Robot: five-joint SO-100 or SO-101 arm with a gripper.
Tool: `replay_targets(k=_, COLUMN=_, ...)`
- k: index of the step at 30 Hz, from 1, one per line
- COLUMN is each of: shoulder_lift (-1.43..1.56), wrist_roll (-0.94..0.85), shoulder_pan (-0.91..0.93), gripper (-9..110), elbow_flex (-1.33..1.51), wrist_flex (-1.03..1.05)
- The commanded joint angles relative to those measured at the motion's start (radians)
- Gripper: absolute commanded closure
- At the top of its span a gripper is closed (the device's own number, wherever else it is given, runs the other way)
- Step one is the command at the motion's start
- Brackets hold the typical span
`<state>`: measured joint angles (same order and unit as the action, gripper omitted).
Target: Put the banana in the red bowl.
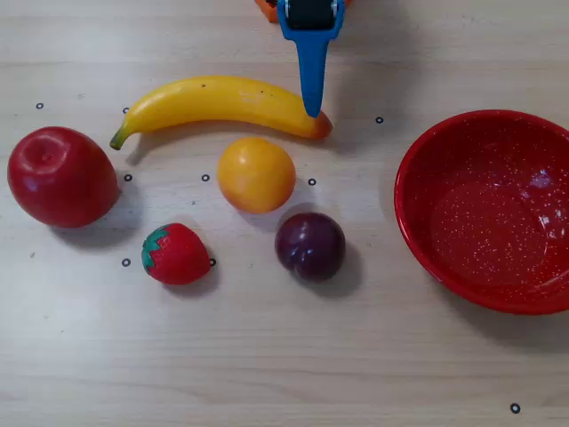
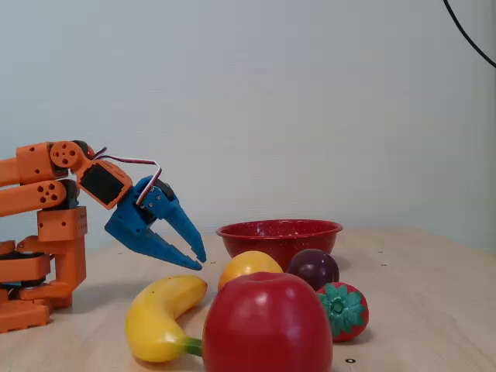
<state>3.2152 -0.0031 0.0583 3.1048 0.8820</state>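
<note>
The yellow banana (image 1: 222, 102) lies on the table at the back, green stem to the left and orange-red end to the right in the overhead view. In the fixed view the banana (image 2: 163, 314) lies in front of the arm. My blue gripper (image 1: 311, 108) hangs above the banana's orange-red end without touching it. In the fixed view the gripper (image 2: 199, 262) points down with its jaws a narrow gap apart and empty. The red speckled bowl (image 1: 422, 231) stands empty at the right; it also shows in the fixed view (image 2: 279, 231), behind the fruit.
A dark red apple (image 1: 60, 176) sits at the left. An orange fruit (image 1: 256, 173), a strawberry (image 1: 176, 253) and a purple plum (image 1: 309, 245) lie between the banana and the table's front. The orange arm base (image 2: 39, 248) stands at the left in the fixed view.
</note>
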Motion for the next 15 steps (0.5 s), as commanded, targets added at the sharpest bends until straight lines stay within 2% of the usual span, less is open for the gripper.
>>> replay_targets(k=1, shoulder_lift=0.014, wrist_roll=-0.031, shoulder_pan=-0.014, gripper=101, elbow_flex=0.014, wrist_flex=-0.003)
replay_targets(k=15, shoulder_lift=0.000, wrist_roll=-0.023, shoulder_pan=-0.012, gripper=101, elbow_flex=-0.002, wrist_flex=-0.006)
